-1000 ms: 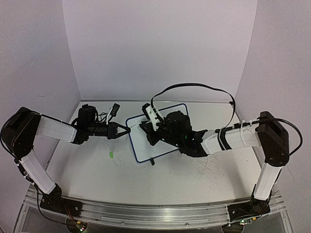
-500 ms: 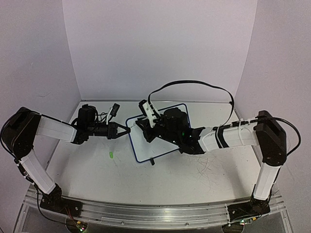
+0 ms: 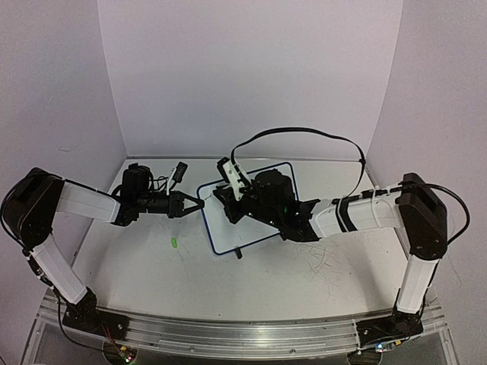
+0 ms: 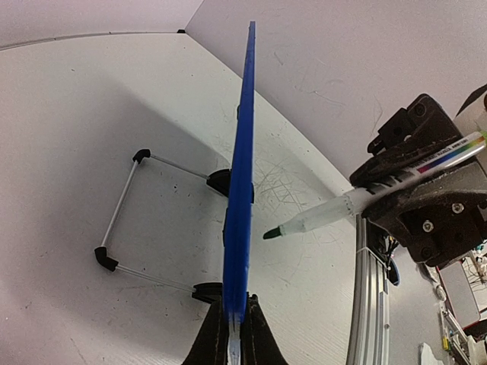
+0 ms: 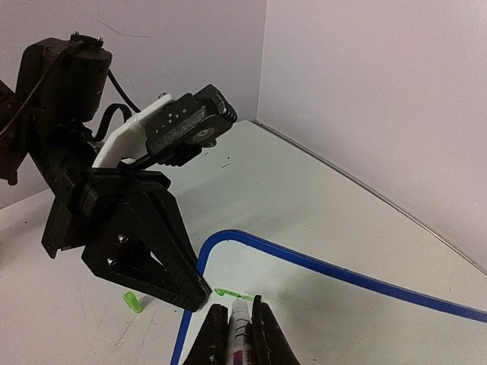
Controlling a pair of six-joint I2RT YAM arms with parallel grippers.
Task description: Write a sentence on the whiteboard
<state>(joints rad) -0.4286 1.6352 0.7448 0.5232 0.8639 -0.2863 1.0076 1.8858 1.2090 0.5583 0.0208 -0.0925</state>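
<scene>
The whiteboard [image 3: 259, 226] stands tilted at the table's middle, its blue frame [image 5: 304, 261] curving round a white face. My left gripper [image 3: 199, 204] is shut on its left edge, and the left wrist view shows the board edge-on [image 4: 240, 175] between the jaws [image 4: 234, 328]. Over the board's upper left part, my right gripper [image 3: 228, 205] is shut on a marker [image 5: 240, 325]. The marker's green tip [image 4: 271, 233] sits at the end of a short green stroke [image 5: 230, 293] near the board's corner. Of the sentence, only that stroke shows.
A green marker cap [image 3: 173, 242] lies on the table left of the board and also shows in the right wrist view [image 5: 134, 302]. The board's wire stand [image 4: 120, 222] reaches out behind it. Walls close the back and sides. A metal rail [image 3: 228, 334] runs along the front.
The right gripper with the marker has shifted a little to the left over the board, then held still. The left arm and the board have not moved.
</scene>
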